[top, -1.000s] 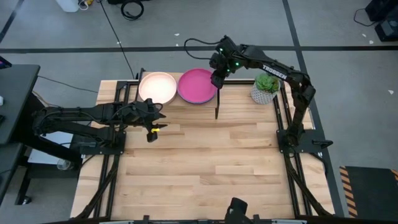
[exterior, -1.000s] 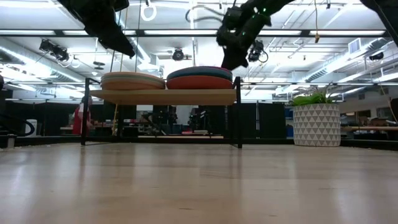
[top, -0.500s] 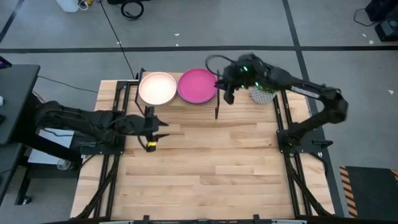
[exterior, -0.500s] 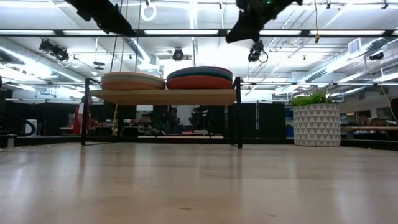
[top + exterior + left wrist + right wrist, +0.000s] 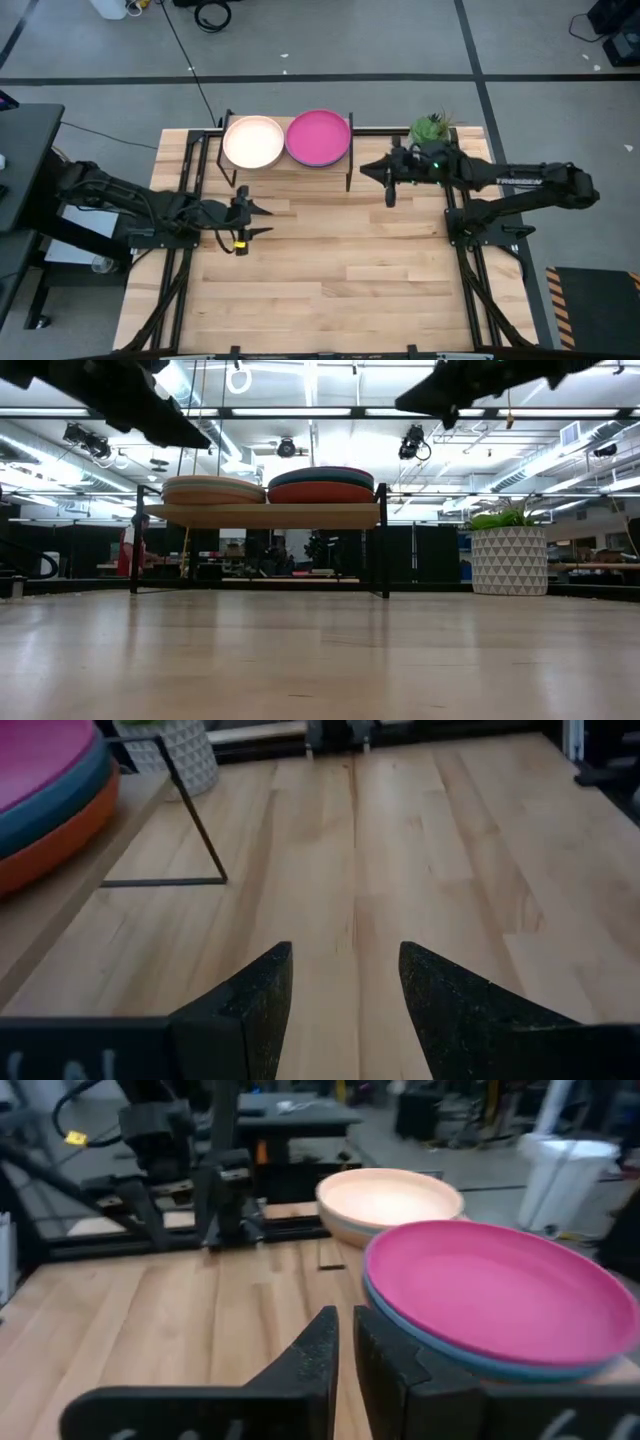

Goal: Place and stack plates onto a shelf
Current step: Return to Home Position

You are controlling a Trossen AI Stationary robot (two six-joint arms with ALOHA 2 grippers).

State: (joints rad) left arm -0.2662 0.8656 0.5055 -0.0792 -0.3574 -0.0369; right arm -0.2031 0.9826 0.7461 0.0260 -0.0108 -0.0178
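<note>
plates (image 5: 318, 138): round, matte, 2 stacks | shelf (image 5: 265, 515): rect lt-wood board

The right claw (image 5: 366, 168) has swung away from the magenta plate (image 5: 318, 138); the left claw (image 5: 262, 221) moved sideways toward the table's front edge

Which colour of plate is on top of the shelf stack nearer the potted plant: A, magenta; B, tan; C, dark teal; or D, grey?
A: the round flat magenta plate tops the stack on the small light-wood shelf on the side toward the green potted plant; a round cream plate tops the other stack.
</note>
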